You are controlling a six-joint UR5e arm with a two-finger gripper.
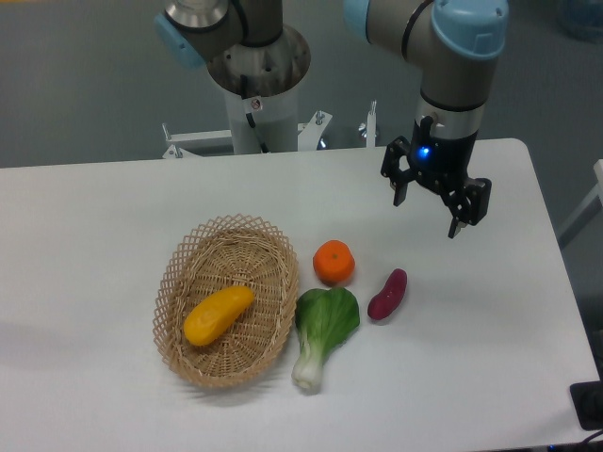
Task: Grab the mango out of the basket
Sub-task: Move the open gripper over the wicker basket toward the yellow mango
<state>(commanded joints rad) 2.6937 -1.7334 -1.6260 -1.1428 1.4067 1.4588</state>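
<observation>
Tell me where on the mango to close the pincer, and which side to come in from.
Grip the mango at its thick middle, closing across its narrow width. It lies diagonally in the basket, ends tapered, so the middle probably gives the surest hold. Come straight down from above: the wicker rim surrounds it on every side. The pincer hangs open, well off to the right.

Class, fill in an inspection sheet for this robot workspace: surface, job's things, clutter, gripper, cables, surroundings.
Surface: white table, no spills seen.
Job's things: smooth yellow-orange elongated mango lying inside the oval tan wicker basket.
Clutter: round orange citrus, green leafy bok choy and dark purple oblong vegetable, all right of the basket.
Gripper: black two-finger gripper open, empty, above the table's far right.
Cables: black cabling seen at the bottom right corner.
Surroundings: grey floor; robot pedestal behind the table.
</observation>
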